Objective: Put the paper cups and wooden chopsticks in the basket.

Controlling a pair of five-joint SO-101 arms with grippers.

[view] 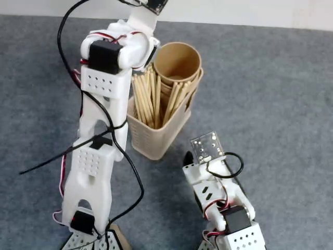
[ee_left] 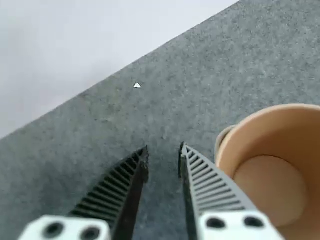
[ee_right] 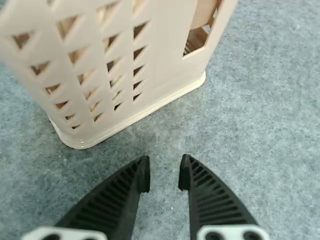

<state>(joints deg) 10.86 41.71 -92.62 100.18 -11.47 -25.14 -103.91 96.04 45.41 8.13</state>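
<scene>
Left gripper (ee_left: 163, 151) hung narrowly parted, empty | right gripper (ee_right: 164, 161) likewise | paper cup (ee_left: 272, 165) looked light, crushable: pinch rim gently | wooden chopsticks (view: 148, 101) stiff, perhaps slippery

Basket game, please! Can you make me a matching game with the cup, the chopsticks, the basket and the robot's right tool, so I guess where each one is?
Things
1. brown paper cup
2. bundle of wooden chopsticks
3. beige plastic slotted basket
4. right arm's black tool

Places
A. standing on the grey carpet
B. open and empty, low over the carpet by the basket
C. upright inside the basket, mouth up
D. leaning inside the basket, next to the cup

Pairs: 1-C, 2-D, 3-A, 4-B
</scene>
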